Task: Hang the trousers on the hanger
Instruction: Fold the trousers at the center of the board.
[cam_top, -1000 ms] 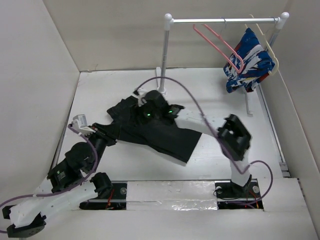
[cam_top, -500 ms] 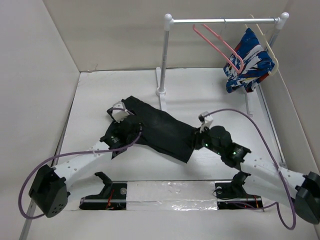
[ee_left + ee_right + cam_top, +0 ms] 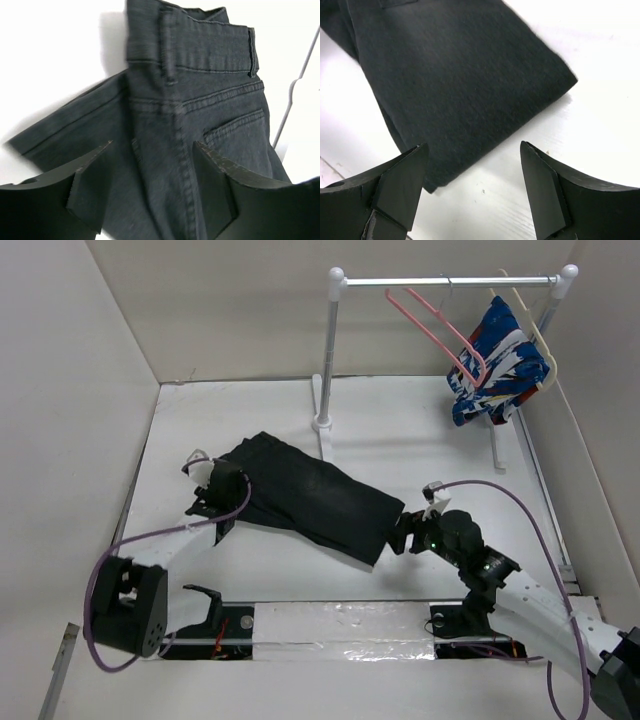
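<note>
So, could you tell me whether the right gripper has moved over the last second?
Yes. The right gripper was close to the rack's left post base; it has pulled back to the near right and now sits open at the trousers' right end.

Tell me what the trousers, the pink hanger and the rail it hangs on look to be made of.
The trousers: dark denim-like woven cloth with a matte finish. The twill grain, topstitched seams, belt loop and pocket all show.
The pink hanger: probably plastic, with smooth, thin, even-coloured bars.
The rail: likely a metal tube, a straight thin bar with a pale sheen.
</note>
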